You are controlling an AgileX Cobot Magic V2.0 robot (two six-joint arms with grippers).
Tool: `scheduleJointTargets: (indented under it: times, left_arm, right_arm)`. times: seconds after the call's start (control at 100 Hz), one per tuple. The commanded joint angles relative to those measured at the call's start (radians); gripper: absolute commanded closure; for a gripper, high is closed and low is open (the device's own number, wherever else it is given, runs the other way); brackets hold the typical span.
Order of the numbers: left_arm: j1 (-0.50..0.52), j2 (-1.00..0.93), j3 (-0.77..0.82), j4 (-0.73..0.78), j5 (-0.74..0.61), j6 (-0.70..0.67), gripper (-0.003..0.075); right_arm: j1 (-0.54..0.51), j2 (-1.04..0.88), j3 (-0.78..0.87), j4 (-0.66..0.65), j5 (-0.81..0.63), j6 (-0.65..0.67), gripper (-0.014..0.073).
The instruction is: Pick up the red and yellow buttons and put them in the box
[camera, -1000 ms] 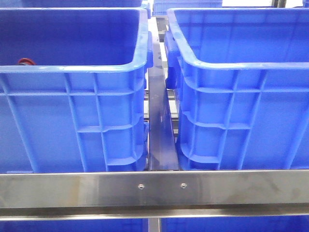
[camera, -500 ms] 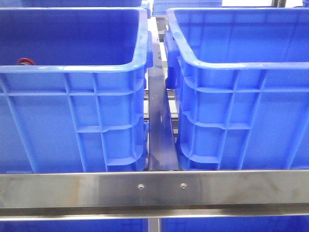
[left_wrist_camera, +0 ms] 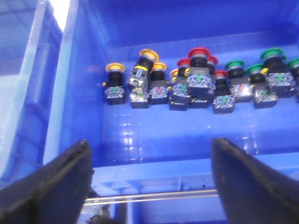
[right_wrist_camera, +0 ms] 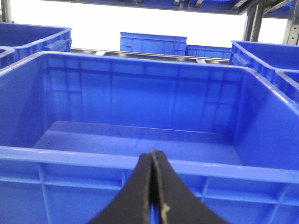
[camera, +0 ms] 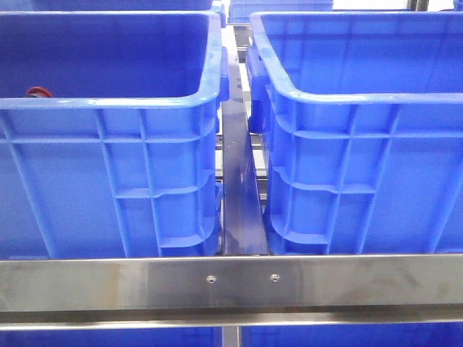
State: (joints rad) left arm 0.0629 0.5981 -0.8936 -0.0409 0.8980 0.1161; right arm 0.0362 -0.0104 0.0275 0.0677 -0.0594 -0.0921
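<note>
The front view shows two large blue crates (camera: 108, 181) side by side. In the left wrist view lie about four yellow-capped buttons (left_wrist_camera: 114, 68), four red-capped buttons (left_wrist_camera: 198, 51) and four green-capped buttons (left_wrist_camera: 235, 64); blur makes these counts approximate.

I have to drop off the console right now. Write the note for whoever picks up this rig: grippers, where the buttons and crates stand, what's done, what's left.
Left gripper: open, empty, hovering over the crate that holds the buttons.
Right gripper: shut, nothing visible between its fingers, facing the near wall of the other blue crate.
Buttons: all in a row by the far wall of the left arm's crate; yellow-capped ones at one end, red-capped ones in the middle, green-capped ones at the other.
Done: nothing visible; what shows of the right-hand crate's floor is bare.
Left: pick a red and a yellow button, place them in the box.
</note>
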Motion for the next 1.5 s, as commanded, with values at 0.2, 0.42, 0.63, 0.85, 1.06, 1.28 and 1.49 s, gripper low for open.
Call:
scheduleJointTargets:
  times: [0.2,0.42,0.63,0.85,1.06,1.28,1.49]
  left_arm:
    - [-0.008,0.218,-0.095,-0.136,-0.058,0.077,0.0204]
    - [-0.078,0.439,-0.220,-0.129,-0.038,0.070,0.0204]
    - [-0.180,0.612,-0.332,0.013,-0.034,-0.031,0.0204]
    - [-0.281,0.740,-0.398,0.152,-0.053,-0.144,0.0205]
    - [-0.298,0.823,-0.422,0.160,-0.076,-0.153,0.0205]
    - [-0.298,0.886,-0.422,0.170,-0.130,-0.153,0.0205]
    - [-0.296,0.928,-0.422,0.175,-0.162,-0.159,0.0205]
  right_arm:
    - [-0.005,-0.022,-0.001,0.001,-0.076,-0.004,0.0662]
    - [-0.005,-0.022,-0.001,0.001,-0.076,-0.004,0.0662]
    - [-0.005,-0.022,-0.001,0.001,-0.076,-0.004,0.0662]
    - [-0.005,-0.022,-0.001,0.001,-0.076,-0.004,0.0662]
    - [-0.005,-0.022,-0.001,0.001,-0.076,-0.004,0.0662]
    - [-0.005,-0.022,-0.001,0.001,-0.076,-0.004,0.0662]
    - [-0.005,-0.022,-0.001,0.001,-0.076,-0.004,0.0662]
